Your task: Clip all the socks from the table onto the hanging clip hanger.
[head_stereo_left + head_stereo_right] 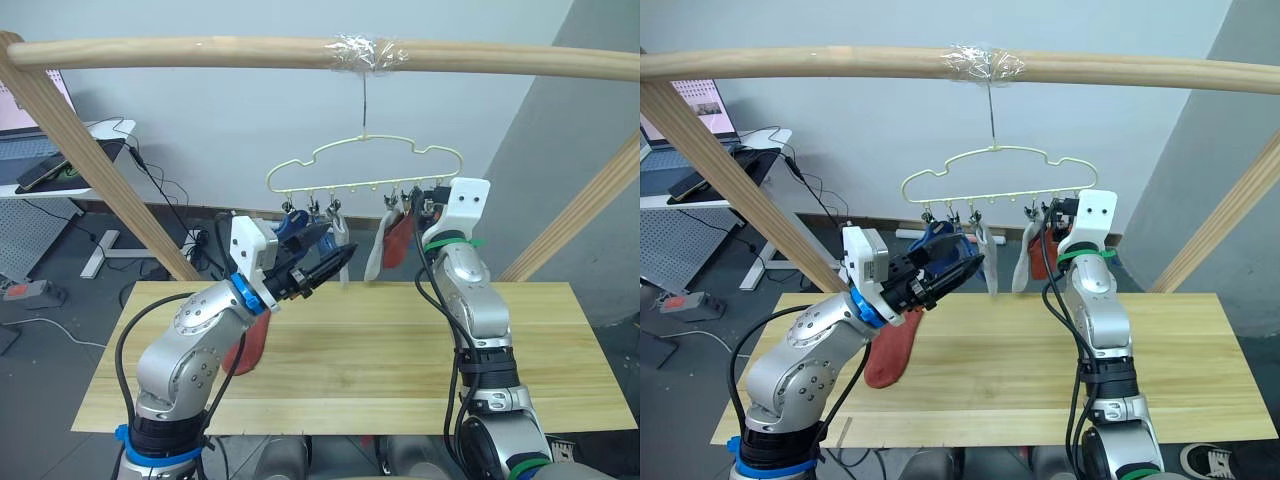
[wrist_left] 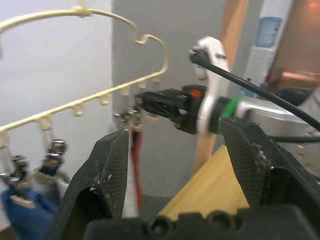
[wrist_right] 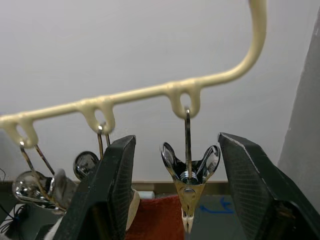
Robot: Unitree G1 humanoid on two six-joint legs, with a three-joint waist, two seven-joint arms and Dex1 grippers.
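A light wooden plank worktop (image 1: 400, 350) filled the lower middle of the frame, in a room with a pale wall; a desk (image 1: 60, 165) with cables stood at upper left. A round wooden pole (image 1: 200, 52) crossed the top, and one pale yellow clip hanger (image 1: 365, 165) hung from it at centre. At lower left, one rust-red sock (image 1: 895, 350) lay on the worktop. The left gripper (image 1: 962, 272), jaws part open and empty, was raised left of centre. Five socks hung clipped: two blue socks (image 1: 935, 240), two light grey socks (image 1: 986, 258), one red sock (image 1: 1040, 255). The right gripper (image 3: 186, 200), jaws part open, sat around an empty clip (image 3: 189, 180) at the hanger's right end.
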